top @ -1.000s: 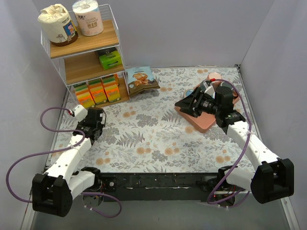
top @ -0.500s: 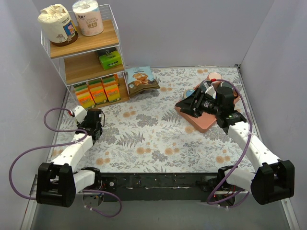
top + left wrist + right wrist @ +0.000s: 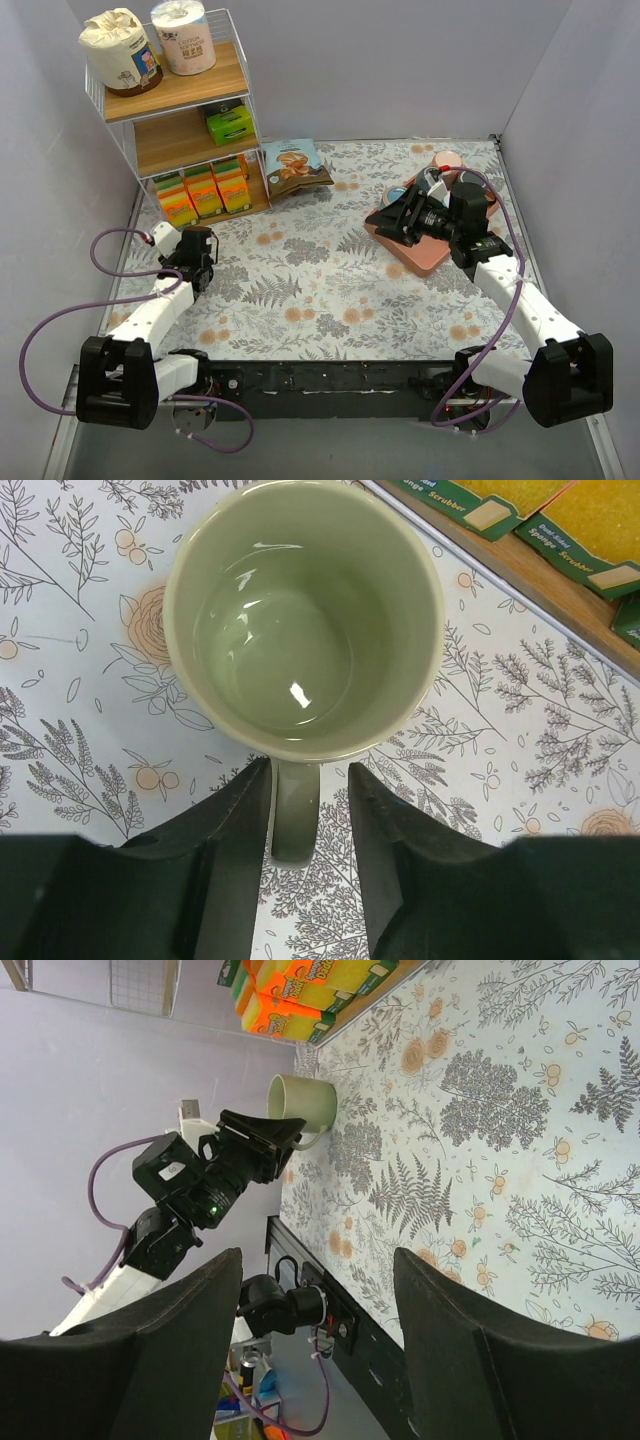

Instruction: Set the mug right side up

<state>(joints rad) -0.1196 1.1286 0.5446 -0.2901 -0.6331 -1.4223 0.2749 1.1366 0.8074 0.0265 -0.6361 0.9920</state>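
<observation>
A pale green mug (image 3: 300, 610) stands upright on the floral tablecloth with its mouth up and empty. Its handle (image 3: 295, 820) lies between the fingers of my left gripper (image 3: 310, 780). The left finger touches the handle, and a small gap shows at the right finger, so the jaws are slightly open. In the top view the left gripper (image 3: 196, 255) covers the mug. The right wrist view shows the mug (image 3: 303, 1103) far off beside the left gripper. My right gripper (image 3: 392, 220) is wide open and empty over a pink tray (image 3: 425, 252).
A wire and wood shelf rack (image 3: 180, 110) with sponge packs and toilet rolls stands at the back left, close behind the mug. A snack bag (image 3: 295, 165) leans next to it. Cups sit in the tray at the back right.
My left arm has shifted a little at the elbow, while its gripper stayed by the mug. The right arm has barely moved.
</observation>
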